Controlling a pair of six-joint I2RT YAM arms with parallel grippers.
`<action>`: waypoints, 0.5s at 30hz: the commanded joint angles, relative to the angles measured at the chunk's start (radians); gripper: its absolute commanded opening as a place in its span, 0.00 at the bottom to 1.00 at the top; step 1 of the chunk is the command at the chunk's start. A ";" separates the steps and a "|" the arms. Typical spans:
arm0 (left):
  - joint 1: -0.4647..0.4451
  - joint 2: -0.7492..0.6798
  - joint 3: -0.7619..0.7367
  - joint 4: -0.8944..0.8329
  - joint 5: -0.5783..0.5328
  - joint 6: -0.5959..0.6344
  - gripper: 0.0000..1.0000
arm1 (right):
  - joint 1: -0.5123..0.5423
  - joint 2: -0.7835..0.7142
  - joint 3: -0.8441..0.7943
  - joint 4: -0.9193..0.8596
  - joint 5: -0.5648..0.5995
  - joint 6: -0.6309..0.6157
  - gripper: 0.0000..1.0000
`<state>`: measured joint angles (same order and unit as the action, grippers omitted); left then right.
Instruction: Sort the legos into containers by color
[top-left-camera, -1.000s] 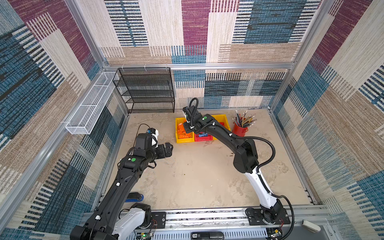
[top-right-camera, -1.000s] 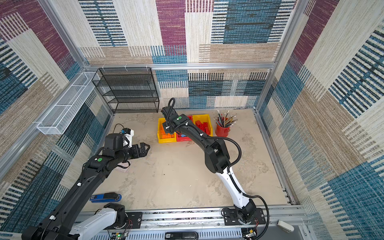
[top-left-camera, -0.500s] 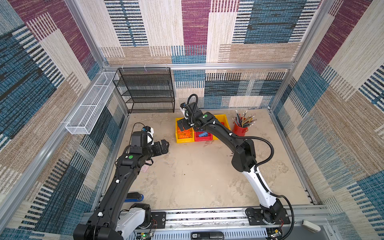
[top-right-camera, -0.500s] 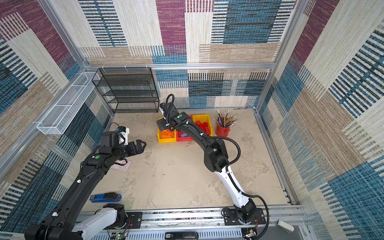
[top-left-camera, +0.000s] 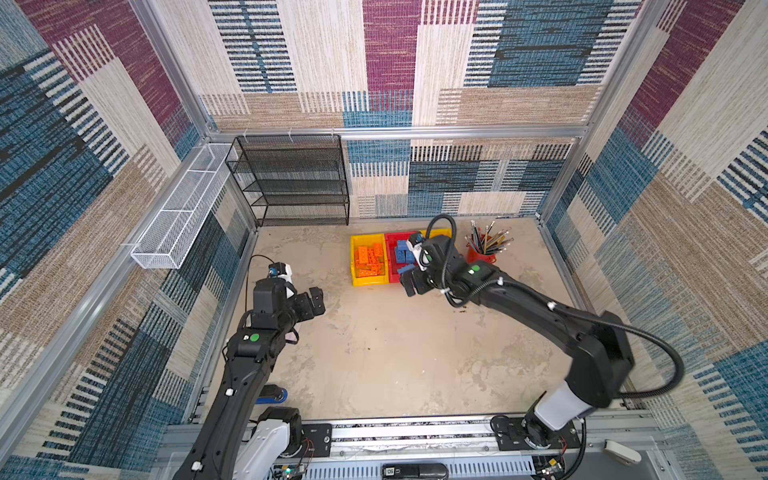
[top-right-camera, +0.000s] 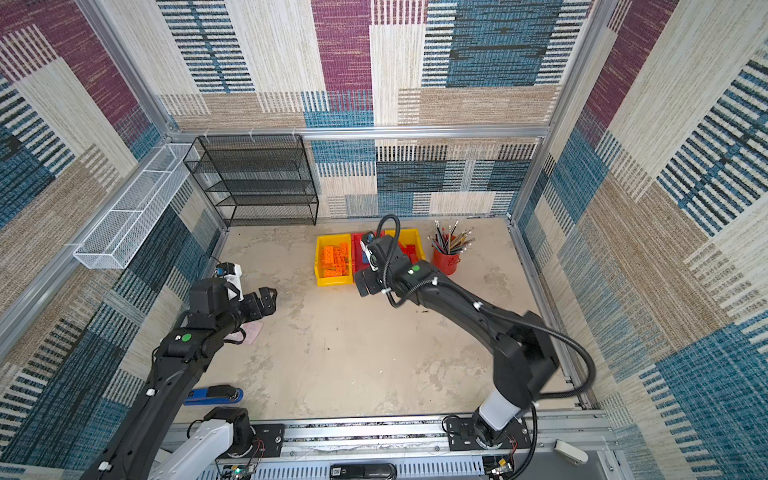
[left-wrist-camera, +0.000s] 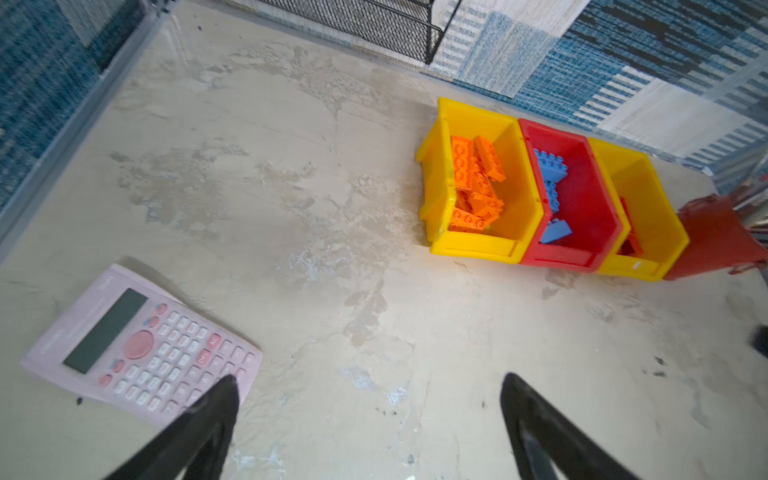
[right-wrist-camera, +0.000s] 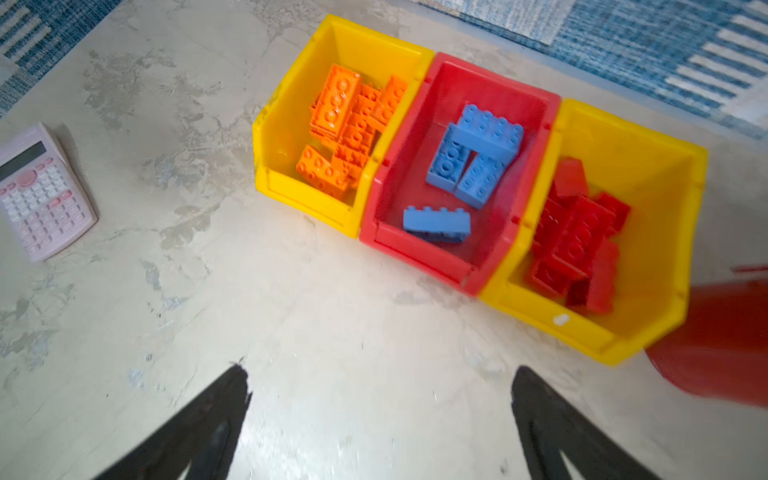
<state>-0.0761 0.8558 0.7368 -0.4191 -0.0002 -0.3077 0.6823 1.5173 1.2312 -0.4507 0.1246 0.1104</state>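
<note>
Bricks: every one of the legos that shows is inside a bin. No brick lies loose on the table (top-left-camera: 395, 353) in any view.
Row of bins: three bins stand side by side, touching, at 12 o'clock on the table.
Orange: the orange bricks (right-wrist-camera: 349, 133) are piled in the orange-filled yellow bin (right-wrist-camera: 286, 120), at the 9 o'clock end of the row.
Blue: the blue bricks (right-wrist-camera: 473, 153) lie in the red bin (right-wrist-camera: 415, 249), in the middle of the row.
Red: the red bricks (right-wrist-camera: 577, 245) are heaped in the red-filled yellow bin (right-wrist-camera: 660, 199), at the 3 o'clock end.
Mix-ups: I see no wrong colour in any bin. The bottoms of the piles are hidden.
Left gripper: the left gripper (left-wrist-camera: 369, 378) has its jaws spread wide and holds nothing. It hangs over the table at 9 o'clock, near the pink calculator (left-wrist-camera: 141, 345).
Right gripper: the right gripper (right-wrist-camera: 380, 370) is wide apart too, with nothing in it. It hangs just on the 6 o'clock side of the red bin.
Done: the sorting looks finished, with one colour in each bin.
Left to do: I see nothing more to pick up. The arms hide bits of the table, so a brick could be under them.
Other stuff: the pencil cup (top-left-camera: 482, 253) at 1 o'clock and the blue stapler (top-right-camera: 214, 395) at 7 o'clock are not part of the job.
</note>
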 joint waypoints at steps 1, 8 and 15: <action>0.001 -0.030 -0.077 0.154 -0.120 0.086 0.99 | -0.029 -0.150 -0.204 0.175 0.127 0.034 0.99; 0.001 -0.041 -0.254 0.486 -0.217 0.220 0.99 | -0.086 -0.478 -0.636 0.512 0.216 -0.060 0.99; 0.001 0.137 -0.376 0.807 -0.235 0.303 0.99 | -0.286 -0.620 -0.887 0.901 0.163 -0.102 0.99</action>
<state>-0.0761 0.9440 0.3859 0.1665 -0.2070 -0.0628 0.4515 0.9115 0.3962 0.1738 0.3134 0.0353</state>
